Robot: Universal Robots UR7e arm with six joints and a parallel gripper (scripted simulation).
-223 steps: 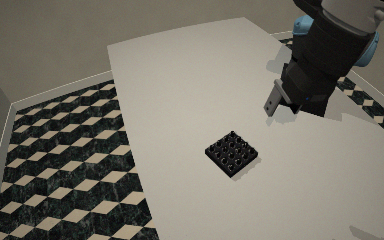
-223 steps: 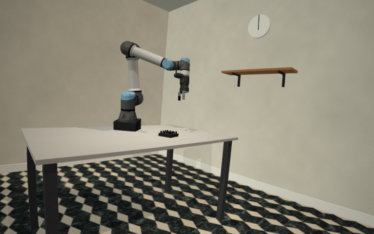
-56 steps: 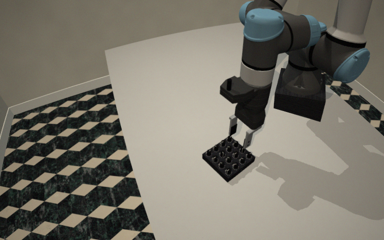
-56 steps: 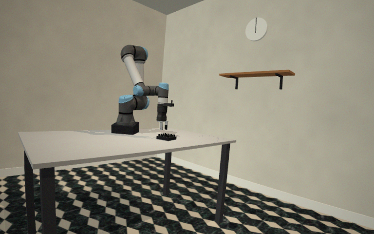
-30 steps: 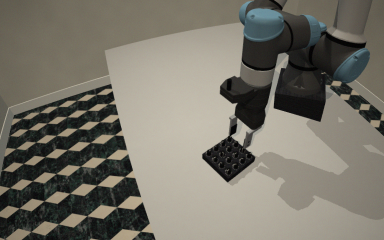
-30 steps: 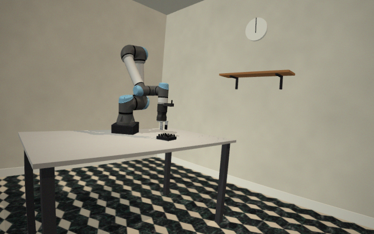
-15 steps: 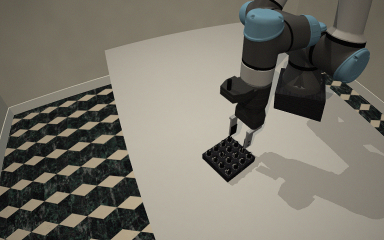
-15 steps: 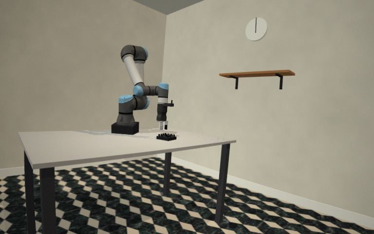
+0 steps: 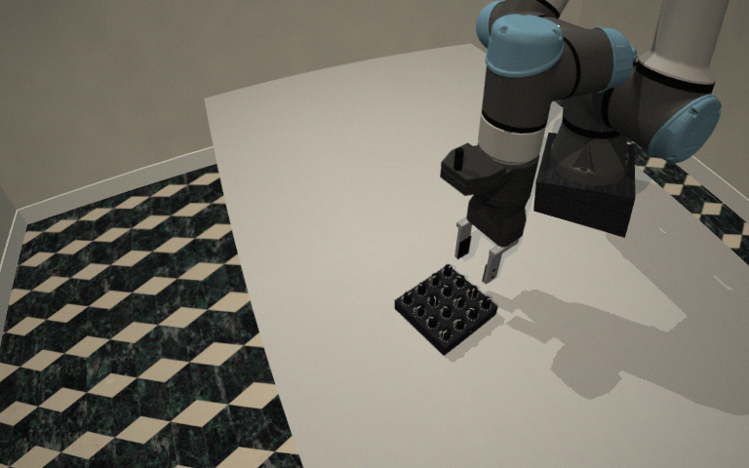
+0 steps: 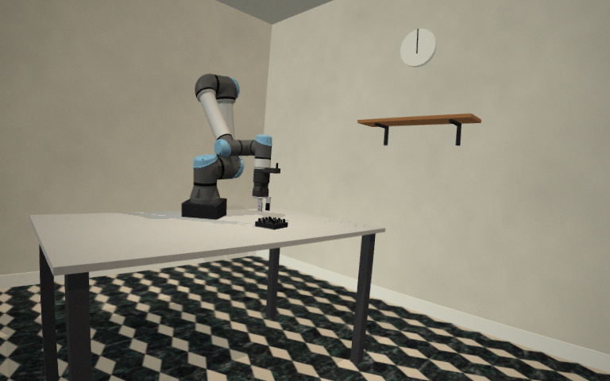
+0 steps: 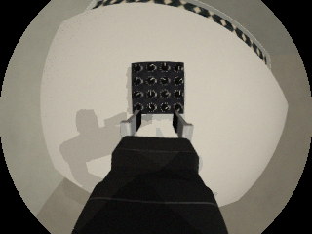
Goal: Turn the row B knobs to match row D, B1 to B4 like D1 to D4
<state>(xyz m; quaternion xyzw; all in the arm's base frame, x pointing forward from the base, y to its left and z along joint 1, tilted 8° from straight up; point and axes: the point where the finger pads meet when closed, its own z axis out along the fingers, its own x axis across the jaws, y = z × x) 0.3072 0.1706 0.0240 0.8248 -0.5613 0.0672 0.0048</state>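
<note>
The black knob box (image 9: pixel 446 310) (image 10: pixel 271 222) (image 11: pixel 158 86) stands on its feet on the white table (image 9: pixel 342 193) (image 10: pixel 134 233), with several small black knobs in rows on top. The white lines on the knobs are too small to read. My gripper (image 9: pixel 476 263) (image 10: pixel 263 205) (image 11: pixel 157 117) is open and empty. It points straight down and hangs a little above the box, over its edge nearest the arm's base. In the wrist view the two fingertips frame the box's near edge.
The arm's dark base block (image 9: pixel 585 193) (image 10: pixel 203 209) stands on the table behind the box. The table's left edge drops to a checkered floor (image 9: pixel 110 308). A wall shelf (image 10: pixel 418 120) and a clock (image 10: pixel 418 47) are far off.
</note>
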